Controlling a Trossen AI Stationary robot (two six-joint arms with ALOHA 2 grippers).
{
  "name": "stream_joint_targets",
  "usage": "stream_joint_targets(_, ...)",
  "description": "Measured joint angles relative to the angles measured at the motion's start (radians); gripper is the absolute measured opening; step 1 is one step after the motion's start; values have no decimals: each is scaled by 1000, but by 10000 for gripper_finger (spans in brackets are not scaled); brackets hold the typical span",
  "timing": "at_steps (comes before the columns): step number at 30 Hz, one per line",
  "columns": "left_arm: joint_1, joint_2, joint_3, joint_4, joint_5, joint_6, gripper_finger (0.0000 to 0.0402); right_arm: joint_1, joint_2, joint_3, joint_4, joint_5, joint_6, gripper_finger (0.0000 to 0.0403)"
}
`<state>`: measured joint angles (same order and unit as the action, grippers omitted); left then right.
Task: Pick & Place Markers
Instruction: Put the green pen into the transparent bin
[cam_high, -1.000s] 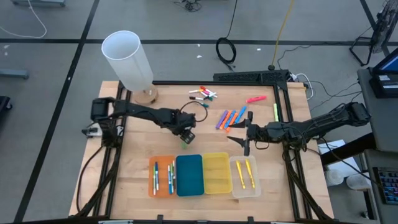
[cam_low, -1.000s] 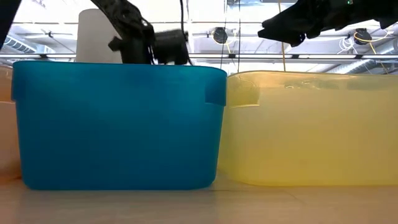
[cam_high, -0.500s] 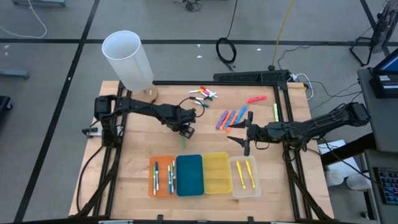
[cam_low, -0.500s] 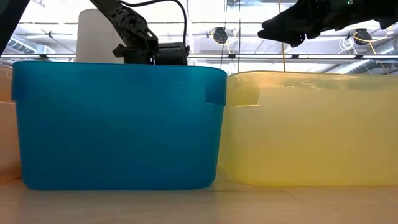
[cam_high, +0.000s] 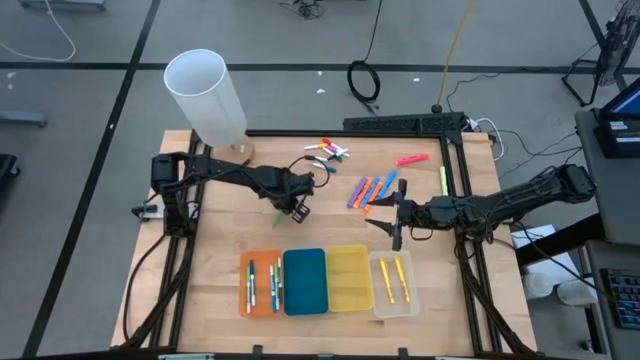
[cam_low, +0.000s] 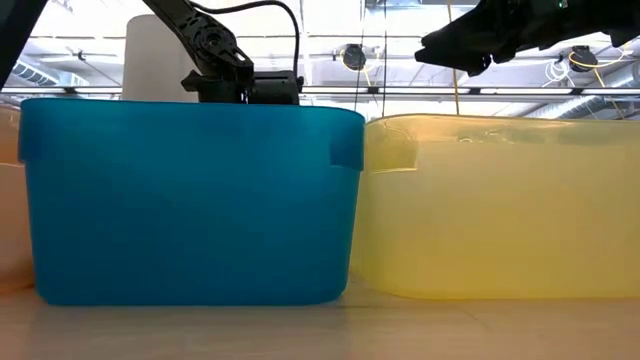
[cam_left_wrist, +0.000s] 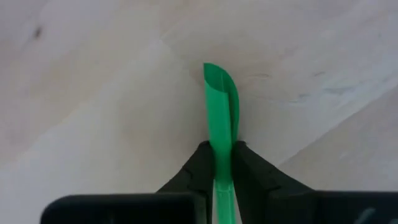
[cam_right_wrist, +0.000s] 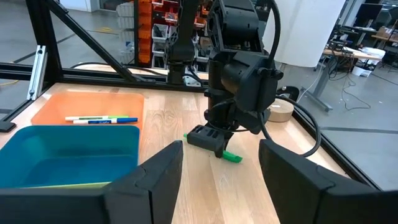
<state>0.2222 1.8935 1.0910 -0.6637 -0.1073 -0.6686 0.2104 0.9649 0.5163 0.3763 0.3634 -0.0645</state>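
Note:
My left gripper stands mid-table, just beyond the trays, and is shut on a green marker. That marker pokes out from under the gripper toward the table's left. In the right wrist view the left gripper sits low over the wood with the green marker at its tip. My right gripper hovers open right of centre, its fingers holding nothing. Loose markers lie beyond: a striped group, a small cluster, a pink one and a yellow-green one. My left gripper pinches the green marker's two sides between its two fingertips, coming from above and pointing down. The marker's free end reaches out past the fingertips, close over the wood; whether it rests on the table I cannot tell.
Four trays stand in a row near the front edge: orange with several markers, blue, yellow, and clear with two yellow markers. A tall white cylinder stands at the far left corner. Black frame rails run along both table sides.
My left gripper has moved slightly toward the far-left and has shut on the green marker. The marker, which lay pointing toward the near edge, now sits turned and shifted toward the table's left under the gripper.

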Motion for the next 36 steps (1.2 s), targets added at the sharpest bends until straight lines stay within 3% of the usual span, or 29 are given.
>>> stream_joint_targets(7,0,-94,-12,47,-25,115,42,0,0,0,2,1,0,200)
stream_joint_targets(14,-7,-303,-8,111,-40,159,38,-4,2,0,0,2,-1,199)
stream_joint_targets(18,-32,-428,-6,245,-42,223,38,-34,47,0,26,2,14,200)
stream_joint_targets(24,-110,-529,-4,528,-32,384,42,-76,221,0,248,-4,7,199)
stream_joint_targets(28,-161,-544,-4,684,-23,472,37,-97,338,0,473,-64,-25,200)
stream_joint_targets(36,-225,-546,-4,764,4,595,48,-198,521,13,864,-250,40,217)
